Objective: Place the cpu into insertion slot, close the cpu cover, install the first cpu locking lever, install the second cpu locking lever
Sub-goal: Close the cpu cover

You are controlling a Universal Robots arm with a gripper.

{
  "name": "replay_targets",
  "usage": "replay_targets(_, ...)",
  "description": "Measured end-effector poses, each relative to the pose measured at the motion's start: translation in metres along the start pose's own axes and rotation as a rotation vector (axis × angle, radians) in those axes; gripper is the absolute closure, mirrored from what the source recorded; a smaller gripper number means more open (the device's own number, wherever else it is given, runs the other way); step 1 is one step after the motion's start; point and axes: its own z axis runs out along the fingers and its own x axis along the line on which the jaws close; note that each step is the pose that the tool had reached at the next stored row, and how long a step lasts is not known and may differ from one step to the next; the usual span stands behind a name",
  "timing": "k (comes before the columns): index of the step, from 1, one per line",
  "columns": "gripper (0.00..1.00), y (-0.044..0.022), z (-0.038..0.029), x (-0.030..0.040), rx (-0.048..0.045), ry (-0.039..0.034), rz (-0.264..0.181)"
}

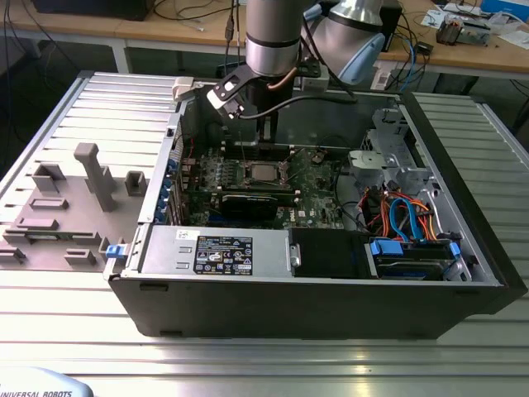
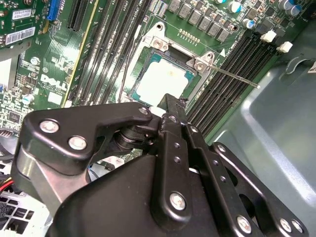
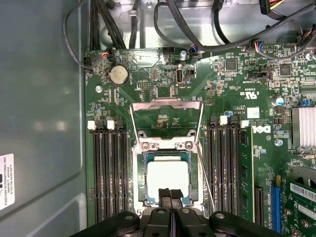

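Observation:
The cpu (image 3: 168,177) lies flat in the insertion slot (image 3: 138,183), its pale metal top facing up; the exterior view shows the cpu (image 1: 263,172) in the middle of the green motherboard. The cpu cover (image 3: 167,104) is swung open and lies back beyond the slot, with green board showing through its window. A thin locking lever (image 3: 206,177) stands free beside the slot, and the lever (image 2: 237,78) juts out over the memory slots. My gripper (image 3: 170,193) hangs just above the cpu's near edge, shut with nothing in it. It is also seen as the gripper (image 2: 168,101) and the gripper (image 1: 266,136).
Black memory slots (image 3: 111,168) flank the socket on both sides. A long black expansion card (image 1: 248,203) lies in front of it in the exterior view. The case walls (image 1: 446,157), a bundle of coloured cables (image 1: 401,211) and the power supply (image 1: 215,248) hem the board in. A grey fixture (image 1: 91,174) stands on the table.

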Motion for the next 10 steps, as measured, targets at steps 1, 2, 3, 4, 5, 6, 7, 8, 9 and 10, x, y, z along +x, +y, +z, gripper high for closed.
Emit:
replay_targets(1, 0.89, 0.0, -0.0001, 0.0, -0.0001, 0.0002, -0.001)
replay_targets(2, 0.89, 0.0, -0.0001, 0.0, 0.0, 0.0003, -0.006)
replay_targets(3, 0.89, 0.0, -0.0001, 0.0001, 0.0003, 0.0002, -0.013)
replay_targets(4, 0.89, -0.0001, -0.0002, 0.0, 0.0008, -0.0001, -0.029)
replay_targets(5, 0.89, 0.0, -0.0003, 0.0, 0.0009, -0.0001, -0.029)
replay_targets(6, 0.89, 0.0, -0.0007, 0.0, 0.001, -0.0003, -0.029)
replay_targets(7, 0.89, 0.0, -0.0012, 0.0, 0.001, -0.0005, -0.029)
replay_targets(8, 0.89, 0.0, -0.002, 0.0001, 0.0008, -0.0002, -0.029)
replay_targets(9, 0.89, 0.0, -0.0026, 0.0001, 0.0009, -0.0002, -0.029)
replay_targets(10, 0.89, 0.0001, -0.0034, 0.0001, 0.0008, -0.0002, -0.029)
